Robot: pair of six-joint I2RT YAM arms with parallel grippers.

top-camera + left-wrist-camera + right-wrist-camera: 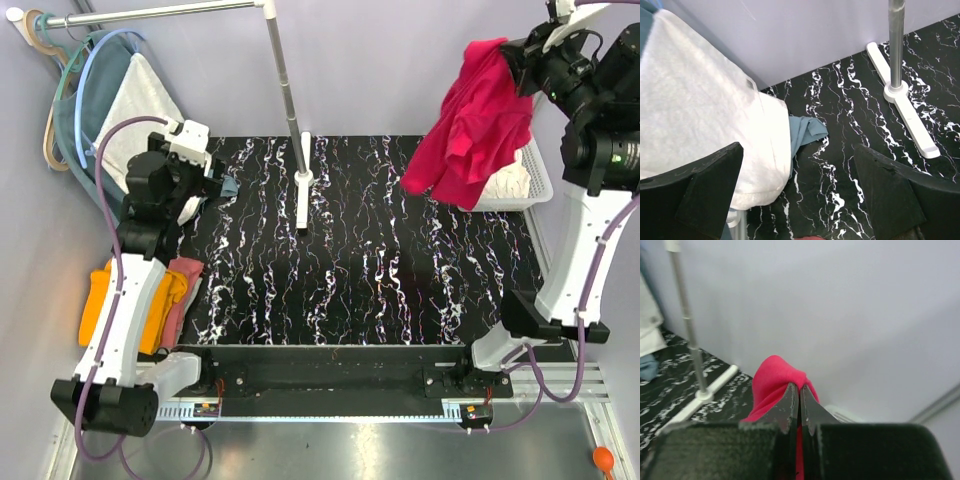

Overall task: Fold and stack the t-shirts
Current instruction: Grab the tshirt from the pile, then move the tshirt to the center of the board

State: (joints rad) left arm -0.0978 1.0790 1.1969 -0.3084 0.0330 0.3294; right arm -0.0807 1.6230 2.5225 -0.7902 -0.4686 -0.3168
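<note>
Pinching a fold of the crimson-pink t-shirt [771, 382] between pressed-together fingers, the right gripper [800, 389] is holding it aloft, the cloth hanging over the white basket [537, 180] at the far right of the table [380, 270], where the cream-white t-shirt [506, 183] is lying. The left gripper [797, 148] is hovering, jaws spread wide and holding nothing, beside the pale hanging garment [700, 100] and teal garment [808, 132]. The orange-yellow t-shirt [95, 305] and dusty pink t-shirt [185, 287] are lying under the left arm.
</note>
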